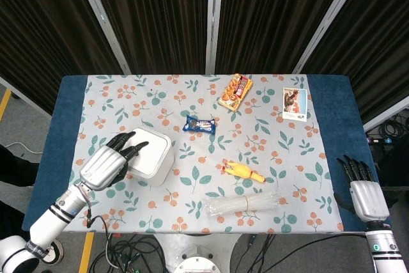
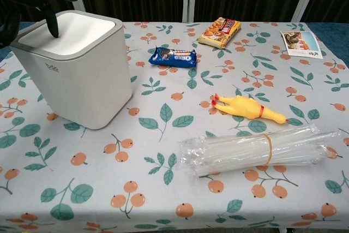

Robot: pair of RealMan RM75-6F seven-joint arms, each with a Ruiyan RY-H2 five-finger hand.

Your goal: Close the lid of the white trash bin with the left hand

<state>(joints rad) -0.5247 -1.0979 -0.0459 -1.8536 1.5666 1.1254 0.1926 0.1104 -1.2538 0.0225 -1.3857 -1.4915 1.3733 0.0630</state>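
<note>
The white trash bin [image 1: 149,158] [image 2: 82,77] stands at the table's front left with its lid [image 2: 79,32] lying flat and closed. My left hand [image 1: 107,163] [image 2: 30,1] hovers at the bin's left side, fingers spread and dark fingertips reaching over the lid's left edge; it holds nothing. Whether the fingertips touch the lid I cannot tell. My right hand [image 1: 363,191] hangs off the table's front right corner, fingers apart and empty; the chest view does not show it.
A blue cookie packet [image 1: 199,124] lies behind the bin. A yellow rubber chicken [image 1: 241,171] and a clear bag of straws [image 1: 246,204] lie toward the front. An orange snack box [image 1: 235,91] and a card [image 1: 294,103] sit at the back right.
</note>
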